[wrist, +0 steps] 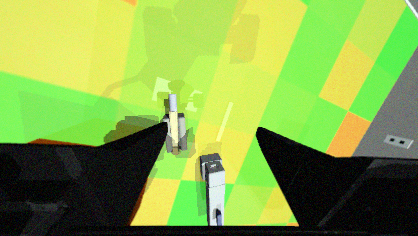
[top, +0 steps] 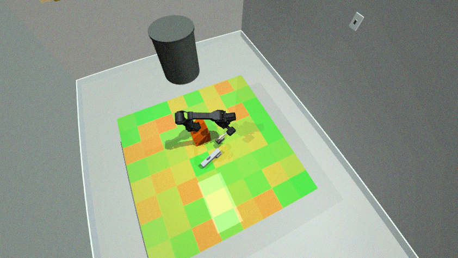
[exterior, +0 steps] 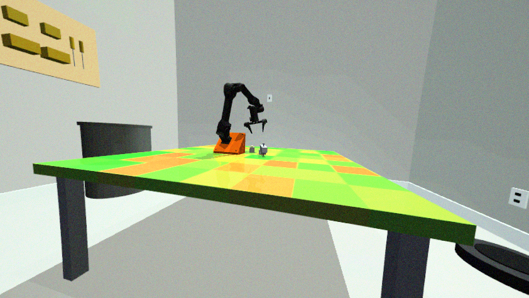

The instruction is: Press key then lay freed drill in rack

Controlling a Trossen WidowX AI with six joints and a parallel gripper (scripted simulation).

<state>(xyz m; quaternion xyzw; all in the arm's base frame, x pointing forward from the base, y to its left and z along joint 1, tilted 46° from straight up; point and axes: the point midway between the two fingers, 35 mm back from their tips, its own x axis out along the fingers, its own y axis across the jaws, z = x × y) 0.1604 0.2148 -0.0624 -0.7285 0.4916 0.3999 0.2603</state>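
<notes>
A cream drill with a grey end [wrist: 173, 125] [top: 221, 137] lies lengthwise on the small grey rack [wrist: 181, 143] [exterior: 251, 150], which stands beside the orange base. A long pale grey housing [top: 214, 154] [exterior: 264, 149] [wrist: 215, 192] with a dark end block stands near the rack. Its small dark key [top: 208, 158] [wrist: 218, 216] shows on top; whether it is pressed cannot be told. My gripper [exterior: 257, 131] [wrist: 213, 128] is wide open and empty, raised above the rack and housing. In the wrist view, the left fingertip appears right beside the drill.
The arm's orange wedge base [top: 200, 136] [exterior: 232, 144] stands close to the rack, on the side away from the housing. All of it is on the checkered table [top: 275, 174] [exterior: 318, 177]. A dark bin [top: 179, 57] [exterior: 114, 140] stands on the floor behind the table.
</notes>
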